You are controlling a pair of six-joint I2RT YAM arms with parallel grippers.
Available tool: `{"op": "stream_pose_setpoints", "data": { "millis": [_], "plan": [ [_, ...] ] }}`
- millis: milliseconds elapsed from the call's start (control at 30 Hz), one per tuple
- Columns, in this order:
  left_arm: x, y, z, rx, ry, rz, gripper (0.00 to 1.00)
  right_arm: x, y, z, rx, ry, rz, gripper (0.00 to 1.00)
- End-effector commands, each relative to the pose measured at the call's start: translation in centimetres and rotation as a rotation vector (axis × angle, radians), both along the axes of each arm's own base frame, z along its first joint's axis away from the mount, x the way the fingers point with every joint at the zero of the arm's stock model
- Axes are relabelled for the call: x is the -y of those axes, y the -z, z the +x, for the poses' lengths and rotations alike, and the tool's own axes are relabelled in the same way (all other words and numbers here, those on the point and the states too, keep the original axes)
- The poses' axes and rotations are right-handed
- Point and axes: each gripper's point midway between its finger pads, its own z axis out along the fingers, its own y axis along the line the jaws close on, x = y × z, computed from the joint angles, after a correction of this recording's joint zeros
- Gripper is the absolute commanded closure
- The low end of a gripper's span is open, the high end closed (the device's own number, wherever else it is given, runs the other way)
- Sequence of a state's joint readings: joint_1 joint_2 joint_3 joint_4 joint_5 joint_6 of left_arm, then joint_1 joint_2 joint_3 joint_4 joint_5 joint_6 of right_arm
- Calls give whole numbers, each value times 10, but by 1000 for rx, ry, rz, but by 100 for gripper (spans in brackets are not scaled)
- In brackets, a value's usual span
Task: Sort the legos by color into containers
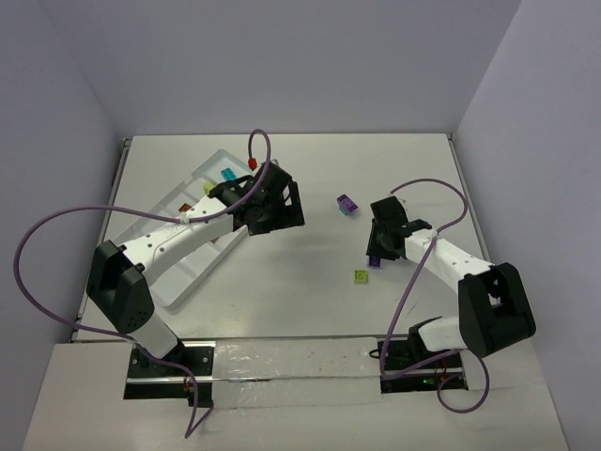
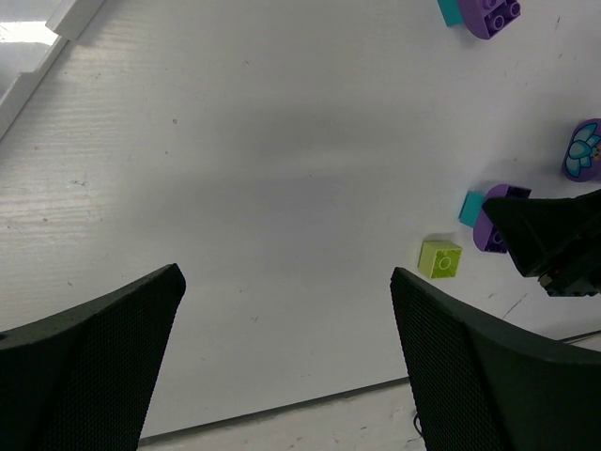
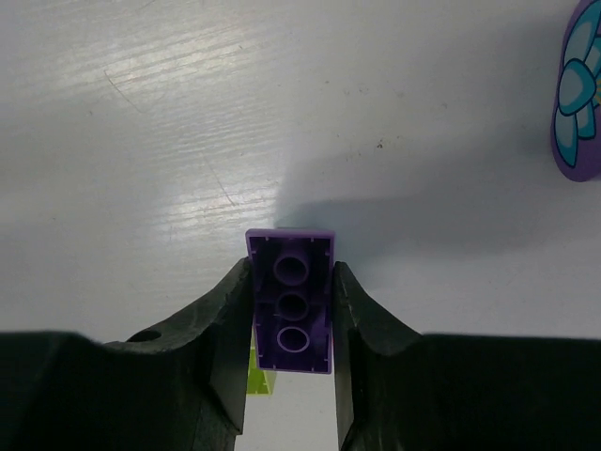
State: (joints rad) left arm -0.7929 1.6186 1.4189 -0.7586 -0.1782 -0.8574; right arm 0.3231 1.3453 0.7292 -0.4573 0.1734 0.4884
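My right gripper (image 3: pixel 291 282) is shut on an oblong purple lego (image 3: pixel 291 301), hollow underside toward the camera, just above the table. From above, this gripper (image 1: pixel 379 246) is right of centre, with the purple lego (image 1: pixel 376 261) at its tips. A lime green lego (image 1: pixel 361 276) lies just in front of it, and a teal lego (image 2: pixel 470 207) touches the held one. Another purple lego (image 1: pixel 346 203) lies farther back. My left gripper (image 1: pixel 270 205) hangs open and empty (image 2: pixel 286 282) beside the white tray (image 1: pixel 183 272), whose compartments are the containers.
The tray holds a teal lego (image 1: pixel 228 175) and an orange-brown one (image 1: pixel 208 189) in its far compartments. A round purple piece with a teal flower (image 3: pixel 577 94) lies on the table near the right gripper. White walls enclose the table.
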Motion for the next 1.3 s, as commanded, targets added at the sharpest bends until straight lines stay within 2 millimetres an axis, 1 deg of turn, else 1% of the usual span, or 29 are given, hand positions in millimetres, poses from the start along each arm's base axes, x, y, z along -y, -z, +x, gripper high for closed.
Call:
{"op": "stream_pose_setpoints", "data": {
  "millis": [0, 33, 67, 133, 200, 233, 267, 300, 333, 400, 433, 467, 533, 567, 600, 633, 700, 767, 833, 867, 933, 1033, 1067, 1167, 1200, 1267],
  "plan": [
    [5, -22, 3, 48, 5, -49, 1, -3, -12, 12, 64, 11, 0, 74],
    [5, -24, 4, 52, 9, -46, 1, -5, -19, 16, 81, 11, 7, 77],
    [5, -25, 4, 57, 14, -41, 1, -7, -25, 20, 98, 9, 15, 79],
    [2, -28, 7, 71, 17, -28, 1, -19, -42, 29, 142, -16, 43, 81],
    [-6, -31, 13, 85, 3, 3, 1, -31, -53, 35, 168, -38, 53, 82],
    [-14, -33, 16, 88, -9, 18, 1, -40, -63, 42, 191, -49, 60, 82],
    [-20, -35, 19, 91, -21, 27, 1, -48, -69, 45, 207, -65, 69, 83],
    [-27, -37, 22, 96, -33, 32, 1, -58, -73, 47, 214, -85, 79, 83],
    [-37, -42, 26, 105, -51, 30, 1, -80, -72, 48, 209, -130, 98, 83],
    [-63, -44, 37, 108, -110, 36, 1, -111, -82, 56, 223, -178, 125, 84],
    [-71, -49, 37, 117, -126, 28, 1, -124, -74, 53, 197, -208, 118, 84],
    [-82, -47, 39, 111, -142, 26, 1, -136, -71, 57, 188, -224, 109, 84],
    [-95, -50, 40, 126, -152, 6, 1, -159, -66, 60, 176, -259, 113, 84],
    [-100, -52, 38, 140, -160, -1, 1, -169, -68, 62, 180, -277, 119, 84],
    [-105, -54, 39, 150, -170, -3, 1, -175, -67, 64, 177, -283, 120, 84],
    [-108, -59, 39, 161, -179, -11, 1, -175, -57, 64, 155, -285, 110, 84],
    [-117, -55, 39, 158, -204, -22, 1, -189, -46, 68, 130, -301, 102, 83],
    [-121, -51, 38, 142, -219, -23, 1, -194, -38, 70, 115, -305, 96, 82],
    [-120, -43, 37, 117, -221, -24, 1, -198, -33, 71, 101, -311, 95, 74],
    [-119, -40, 37, 110, -221, -26, 1, -198, -31, 71, 96, -312, 95, 66],
    [-116, -35, 37, 94, -219, -30, 1, -200, -30, 70, 90, -321, 101, 37],
    [-110, -30, 39, 83, -207, -42, 1, -200, -35, 70, 99, -322, 108, 16],
    [-108, -28, 40, 76, -201, -45, 1, -201, -37, 70, 104, -323, 111, 12],
    [-101, -23, 41, 58, -189, -50, 1, -199, -50, 71, 123, -323, 115, 9],
    [-99, -21, 42, 55, -184, -46, 1, -196, -55, 71, 130, -319, 117, 8],
    [-89, -20, 40, 58, -164, -41, 1, -187, -84, 70, 194, -303, 151, 7]
  ]
}}
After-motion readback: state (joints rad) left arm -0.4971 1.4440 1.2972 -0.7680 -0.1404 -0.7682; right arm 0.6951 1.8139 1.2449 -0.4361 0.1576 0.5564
